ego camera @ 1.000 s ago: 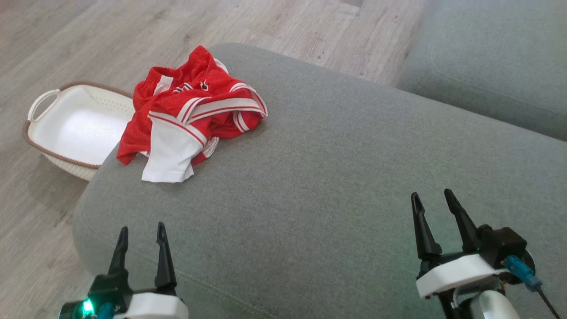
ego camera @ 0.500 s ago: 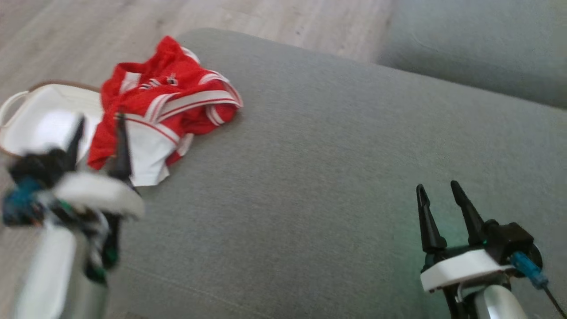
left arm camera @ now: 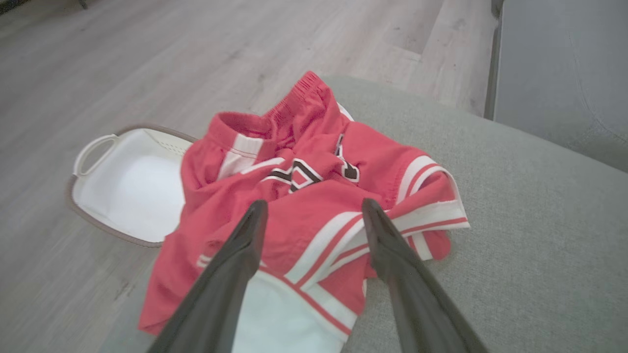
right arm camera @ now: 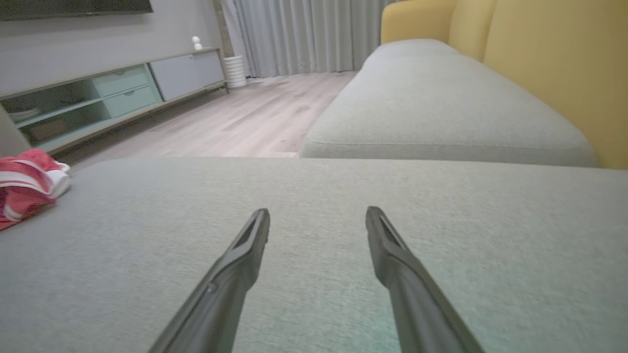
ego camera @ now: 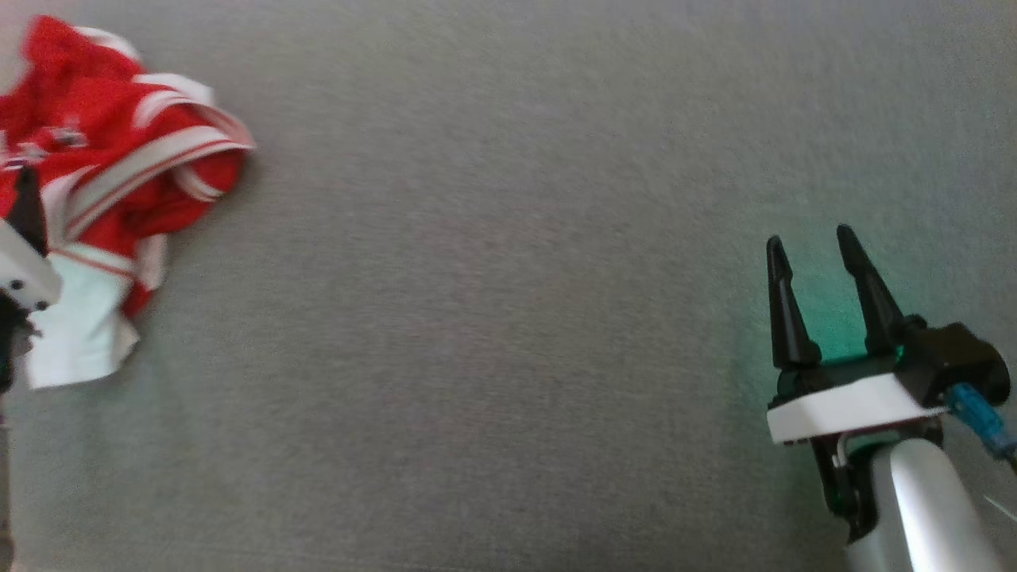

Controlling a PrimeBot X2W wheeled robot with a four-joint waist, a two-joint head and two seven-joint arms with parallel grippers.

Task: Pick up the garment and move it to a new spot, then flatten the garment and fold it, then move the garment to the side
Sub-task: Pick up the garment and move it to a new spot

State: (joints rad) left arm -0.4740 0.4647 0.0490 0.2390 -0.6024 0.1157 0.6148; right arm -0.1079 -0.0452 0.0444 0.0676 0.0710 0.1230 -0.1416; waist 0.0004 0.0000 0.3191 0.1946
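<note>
While your left gripper (left arm camera: 314,202) points open at the red clothes (left arm camera: 373,157), your right gripper (ego camera: 810,237) hovers open over the couch (ego camera: 477,318).

Grey cushion (ego camera: 508,318): crumpled red-white garment (ego camera: 103,175) at left edge. Wood floor (left arm camera: 98,59): white basket (left arm camera: 127,196).

The garment (left arm camera: 392,166) lies on the cushion (ego camera: 508,318), at its far left edge. Left of it, the basket (left arm camera: 122,196) sits on the floor (left arm camera: 147,59), just beside that edge. My left gripper (left arm camera: 314,208) is in front of the garment, over its near part. My right gripper (ego camera: 810,238) is over the cushion's right side, well apart from the garment. A second cushion (right arm camera: 431,98) lies beyond, to the right.
</note>
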